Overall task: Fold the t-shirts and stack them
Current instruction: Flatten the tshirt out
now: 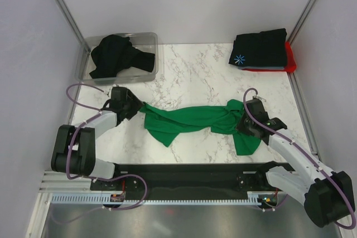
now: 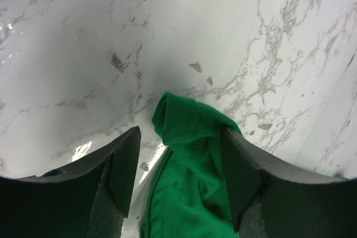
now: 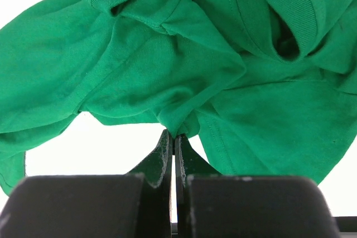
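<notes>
- A white, grey-veined marble bench (image 1: 195,71) is enclosed by pale panels at the left, rear and right, with metal rails running along the side panels.
- At the rear left, a clear bin (image 1: 149,40) is set just beside the left panel. A crumpled black shirt (image 1: 114,54) is held inside it.
- The left end effector (image 1: 135,107) is placed in front of the bin, at the left end of the green shirt (image 1: 189,118). In the left wrist view its fingers (image 2: 120,165) are spread, and a bunched tip of the cloth (image 2: 189,193) is seen between them, with a gap of bench showing beside the left finger.
- The green shirt is drawn out in a rumpled band across the middle of the bench between the two arms. One flap lies towards the near edge under its left half, and another is spread near the right arm.
- The right end effector (image 1: 241,124) is set at the shirt's right end. Its fingers (image 3: 162,154) are pressed together, and a fold of the green cloth (image 3: 167,71) is pinched at their tips.
- At the rear right corner, a folded printed shirt (image 1: 262,48), black with a blue-white starburst (image 1: 240,59), is stacked on a red shirt (image 1: 290,59) against the right panel.
- Bare marble is seen between bin and stack, and in a strip between the green shirt and the black base bar (image 1: 189,174) at the near edge.
</notes>
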